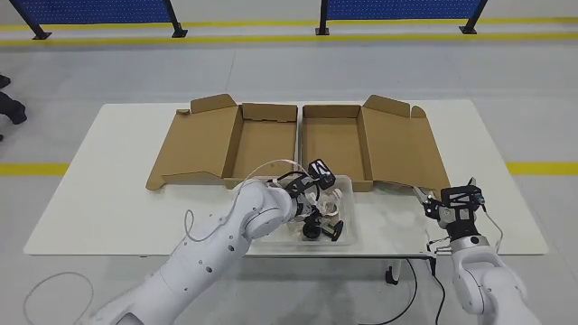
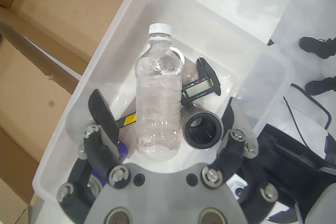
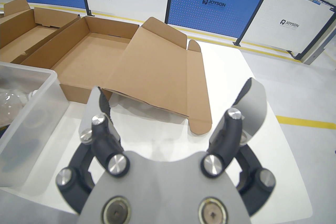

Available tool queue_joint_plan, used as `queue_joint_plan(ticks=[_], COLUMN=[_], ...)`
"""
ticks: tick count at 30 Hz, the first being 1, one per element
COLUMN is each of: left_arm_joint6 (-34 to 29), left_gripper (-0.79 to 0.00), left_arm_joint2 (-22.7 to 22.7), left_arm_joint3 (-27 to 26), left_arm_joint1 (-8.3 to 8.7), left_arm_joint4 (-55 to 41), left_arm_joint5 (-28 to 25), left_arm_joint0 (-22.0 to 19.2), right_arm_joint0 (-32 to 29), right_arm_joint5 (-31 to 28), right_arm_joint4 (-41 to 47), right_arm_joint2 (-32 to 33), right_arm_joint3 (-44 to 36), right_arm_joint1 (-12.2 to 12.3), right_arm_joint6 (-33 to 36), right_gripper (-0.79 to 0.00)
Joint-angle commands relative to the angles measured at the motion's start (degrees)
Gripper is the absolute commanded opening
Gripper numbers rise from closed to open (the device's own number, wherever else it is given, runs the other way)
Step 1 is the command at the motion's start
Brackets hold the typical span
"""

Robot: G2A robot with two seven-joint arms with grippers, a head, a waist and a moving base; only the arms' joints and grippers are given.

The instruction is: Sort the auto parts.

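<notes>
1. The white counter [image 1: 108,190] carries everything; the clear plastic bin [image 2: 189,15] stands at its near edge, in front of the robot.
2. Two open, flat cardboard boxes lie side by side just beyond the bin, on its far side. The left cardboard box [image 1: 262,149] and the right cardboard box [image 1: 334,149] both have their lids folded outward, away from each other.
3. The bin is see-through with rounded corners and holds all the loose parts.
4. The left gripper [image 2: 164,101] hangs directly over the bin, pointing down into it. Its jaws are spread wide on either side of the bottle and touch nothing.
5. The right gripper [image 3: 173,89] is off to the bin's right side, apart from it, above bare counter near the right box's folded-out lid. Its jaws are likewise spread wide and hold nothing.
6. A clear plastic bottle [image 2: 158,93] with a white cap lies on its side along the middle of the bin, resting on top of the other parts.
7. A short metal sleeve [image 2: 202,130] with a dark bore lies in the bin just beside the bottle's base end.
8. A black digital caliper [image 2: 200,87] lies in the bin, touching the bottle's side, between the sleeve and the bin's right wall.
</notes>
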Motion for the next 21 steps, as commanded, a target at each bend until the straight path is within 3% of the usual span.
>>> queue_joint_plan(ticks=[1, 14, 15, 16, 18, 21], left_arm_joint6=[0.59, -1.45, -2.03, -2.24, -2.75, -3.29], left_gripper=[0.0, -0.003, -0.068, -0.058, -0.129, -0.126], left_arm_joint2=[-0.02, 3.16, 3.51, 3.71, 3.94, 4.26], left_arm_joint3=[0.03, 3.08, 3.5, 3.88, 4.94, 5.95], left_arm_joint1=[0.02, -2.25, -2.43, -2.59, -2.86, -3.18], left_arm_joint4=[0.42, 0.17, 0.04, -0.1, -0.75, -1.14], left_arm_joint5=[0.2, 5.66, 5.57, 5.73, 6.01, 5.99], left_arm_joint0=[0.25, -2.78, -3.06, -3.26, -3.4, -3.68], right_arm_joint0=[0.0, 0.0, 0.0, 0.0, 0.0, 0.0], right_arm_joint5=[0.0, 0.0, 0.0, 0.0, 0.0, 0.0], right_arm_joint4=[0.0, 0.0, 0.0, 0.0, 0.0, 0.0], right_arm_joint2=[0.0, 0.0, 0.0, 0.0, 0.0, 0.0], right_arm_joint3=[0.0, 0.0, 0.0, 0.0, 0.0, 0.0], right_arm_joint1=[0.0, 0.0, 0.0, 0.0, 0.0, 0.0], right_arm_joint6=[0.0, 0.0, 0.0, 0.0, 0.0, 0.0], right_gripper=[0.0, 0.0, 0.0, 0.0, 0.0, 0.0])
